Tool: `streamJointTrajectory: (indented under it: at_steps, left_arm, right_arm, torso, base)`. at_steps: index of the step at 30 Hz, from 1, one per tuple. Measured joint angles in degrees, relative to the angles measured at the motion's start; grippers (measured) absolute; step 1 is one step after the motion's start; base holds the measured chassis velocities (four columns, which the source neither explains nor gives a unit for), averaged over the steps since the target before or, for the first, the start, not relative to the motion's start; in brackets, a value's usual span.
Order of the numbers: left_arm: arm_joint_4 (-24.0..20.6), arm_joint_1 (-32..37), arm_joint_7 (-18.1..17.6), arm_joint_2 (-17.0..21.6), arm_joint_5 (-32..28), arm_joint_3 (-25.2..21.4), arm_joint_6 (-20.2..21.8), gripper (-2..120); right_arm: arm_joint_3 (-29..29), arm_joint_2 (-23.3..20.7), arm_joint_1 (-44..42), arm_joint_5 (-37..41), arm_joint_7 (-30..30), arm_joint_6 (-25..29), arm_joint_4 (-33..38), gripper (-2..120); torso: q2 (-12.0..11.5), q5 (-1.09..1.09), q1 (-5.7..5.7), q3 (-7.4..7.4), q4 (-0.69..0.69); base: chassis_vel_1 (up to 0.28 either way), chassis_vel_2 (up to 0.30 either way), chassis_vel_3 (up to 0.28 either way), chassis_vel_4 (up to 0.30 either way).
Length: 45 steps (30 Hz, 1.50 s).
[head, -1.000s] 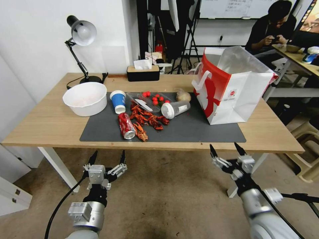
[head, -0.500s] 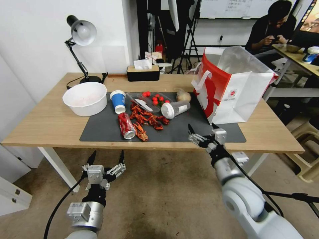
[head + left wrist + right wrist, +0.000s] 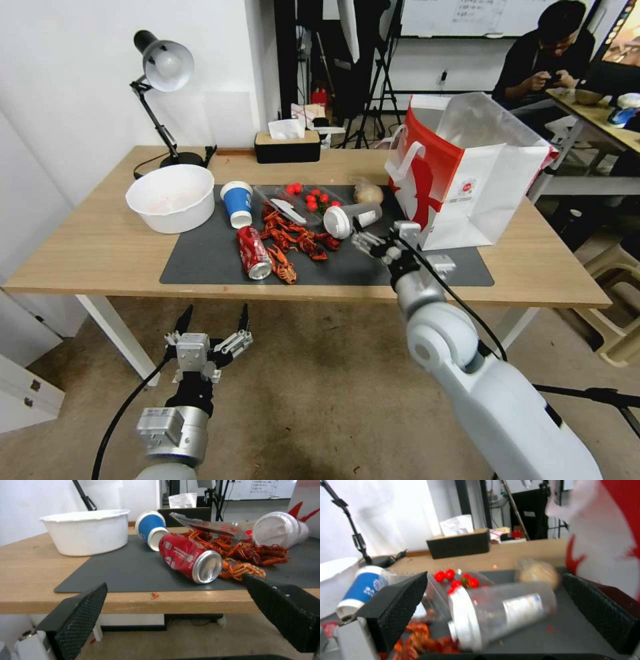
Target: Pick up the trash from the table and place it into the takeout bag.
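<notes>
R claw [image 3: 375, 237] wide at lidded cup [image 3: 352, 219]; L claw [image 3: 212, 319] wide; labels unreadable.

A desk lamp [image 3: 163, 67] stands left of a tissue box [image 3: 287, 147].

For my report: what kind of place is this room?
Probably an office or lab used for robot trials: a whiteboard on the back wall, tripods behind the table, and a second desk.
</notes>
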Motion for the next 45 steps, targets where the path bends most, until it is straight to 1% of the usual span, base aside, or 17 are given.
streamJointTrajectory:
  at_steps: [2, 4, 5, 6, 8, 10, 11, 12, 13, 15, 17, 18, 20, 24, 28, 35, 45]
  left_arm:
    - [0.2, 0.0, 0.0, -0.3, 0.0, 0.1, -0.1, 100]
    - [0.3, 0.0, 0.0, -0.3, 0.0, 0.1, -0.1, 100]
    - [0.4, 0.0, -0.1, -0.4, 0.0, 0.1, -0.1, 100]
    - [0.4, 0.0, -0.1, -0.4, 0.0, 0.1, -0.1, 100]
    - [0.6, 0.0, -0.1, -0.5, 0.1, 0.1, -0.1, 100]
    - [0.7, 0.0, -0.1, -0.6, 0.1, 0.1, -0.2, 100]
    - [0.7, 0.0, -0.1, -0.6, 0.1, 0.1, -0.2, 100]
    - [0.8, 0.0, -0.1, -0.6, 0.1, 0.1, -0.2, 100]
    - [0.8, 0.0, -0.1, -0.6, 0.1, 0.1, -0.2, 100]
    - [1.2, -0.1, -0.1, -0.7, 0.1, 0.1, -0.2, 100]
    - [1.5, -0.2, -0.1, -0.8, 0.1, 0.1, -0.2, 100]
    - [1.5, -0.2, -0.1, -0.8, 0.1, 0.1, -0.2, 100]
    - [2.0, -0.4, -0.1, -1.0, 0.2, 0.3, -0.1, 100]
    - [2.4, -0.6, -0.1, -1.2, 0.3, 0.5, 0.0, 100]
    - [2.5, -0.7, -0.1, -1.2, 0.3, 0.5, 0.0, 100]
    - [2.6, -0.8, -0.2, -1.2, 0.2, 0.5, 0.0, 100]
    - [3.0, -1.0, -0.2, -1.3, 0.2, 0.9, 0.0, 100]
  right_arm:
    - [-2.4, -0.1, 5.0, 1.6, -0.1, -1.3, -2.4, 100]
    - [-3.5, -0.2, 7.0, 2.0, 0.0, -1.7, -3.6, 100]
    - [-5.7, -0.1, 10.8, 2.2, 1.4, -3.2, -5.7, 100]
    - [-5.7, -0.1, 10.8, 2.2, 1.4, -3.2, -5.7, 100]
    - [-8.0, 0.4, 14.3, 2.6, 4.6, -5.6, -7.1, 100]
    - [-9.8, 1.2, 17.0, 5.2, 9.3, -9.2, -7.7, 100]
    - [-9.8, 1.2, 17.0, 5.2, 9.3, -9.2, -7.7, 100]
    - [-10.6, 1.7, 18.2, 7.4, 12.0, -11.0, -7.9, 100]
    - [-10.6, 1.7, 18.2, 7.4, 12.0, -11.0, -7.9, 100]
    - [-11.5, 2.8, 20.0, 11.8, 16.8, -14.0, -8.4, 100]
    - [-12.2, 3.7, 21.3, 13.4, 20.0, -15.3, -9.8, 100]
    - [-12.2, 3.7, 21.3, 13.4, 20.0, -15.3, -9.8, 100]
    - [-13.0, 5.0, 22.7, 14.2, 22.7, -16.5, -11.8, 100]
    - [-13.5, 6.4, 23.8, 14.6, 23.5, -17.9, -13.9, 100]
    - [-14.0, 7.3, 23.9, 14.2, 22.7, -18.7, -14.9, 100]
    - [-15.5, 7.5, 23.8, 10.4, 22.3, -20.0, -15.8, 100]
    - [-15.8, 7.7, 23.7, 8.8, 22.1, -21.1, -16.6, 100]
  torso:
    - [0.0, 0.01, 0.00, 0.00, 0.00]
    - [0.0, 0.00, 0.00, 0.00, 0.00]
    - [0.0, 0.00, 0.00, 0.00, 0.01]
    - [0.0, 0.00, 0.00, 0.00, 0.01]
    - [0.0, 0.00, 0.00, 0.00, 0.01]
    - [0.0, 0.00, 0.00, -0.01, 0.02]
    - [0.0, 0.00, 0.00, -0.01, 0.02]
    - [0.0, 0.00, -0.01, 0.00, 0.01]
    - [0.0, 0.00, -0.01, 0.00, 0.01]
    - [0.0, 0.00, -0.01, -0.01, 0.01]
    - [0.0, 0.00, -0.01, -0.01, 0.00]
    - [0.0, 0.00, -0.01, -0.01, 0.00]
    - [0.0, 0.00, 0.00, 0.00, 0.00]
    - [0.0, 0.00, -0.01, -0.01, 0.01]
    - [0.0, 0.00, -0.01, -0.01, 0.01]
    - [0.0, 0.00, -0.01, -0.01, 0.01]
    - [0.0, 0.00, -0.01, -0.01, 0.01]
  base:
    - [0.000, 0.000, 0.000, 0.000]
    - [0.000, 0.000, 0.000, 0.000]
    - [0.000, 0.000, 0.000, 0.000]
    - [0.000, 0.000, 0.000, 0.000]
    - [0.000, 0.000, 0.000, 0.000]
    - [0.000, 0.000, 0.000, 0.000]
    - [0.000, 0.000, 0.000, 0.000]
    - [0.000, 0.000, 0.000, 0.000]
    - [0.000, 0.000, 0.000, 0.000]
    - [0.000, 0.000, 0.000, 0.000]
    - [0.000, 0.000, 0.000, 0.000]
    - [0.000, 0.000, 0.000, 0.000]
    - [0.000, 0.000, 0.000, 0.000]
    - [0.000, 0.000, 0.000, 0.000]
    - [0.000, 0.000, 0.000, 0.000]
    - [0.000, 0.000, 0.000, 0.000]
    - [0.000, 0.000, 0.000, 0.000]
